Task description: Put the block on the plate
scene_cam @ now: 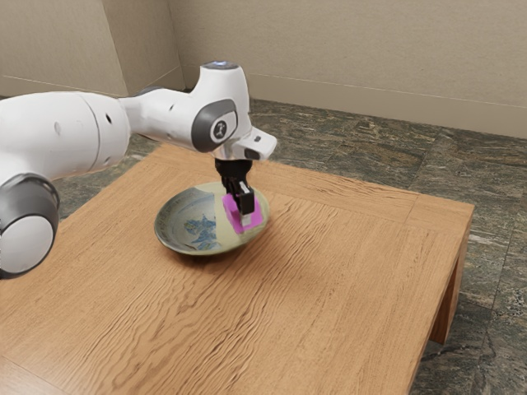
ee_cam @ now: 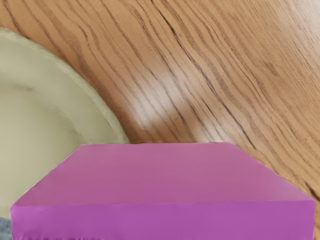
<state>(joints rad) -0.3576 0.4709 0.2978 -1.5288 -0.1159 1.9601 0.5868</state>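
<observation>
Wide exterior view from beside the arm, close downward wrist view, plate in both.

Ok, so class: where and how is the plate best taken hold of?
Probably by the rim of the plate at the exterior view's left, away from the block. Come from above, one finger inside, one outside: the sides rise there to an exposed edge.

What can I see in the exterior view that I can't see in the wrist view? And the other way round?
Exterior view: the white robot arm, its black gripper, a table leg, the dark stone floor and the beige wall.

Wrist view: a shiny patch of light on the wood, beyond the block's edge.

Both views: the magenta block, the plate with its pale green part, and the wooden table.
</observation>
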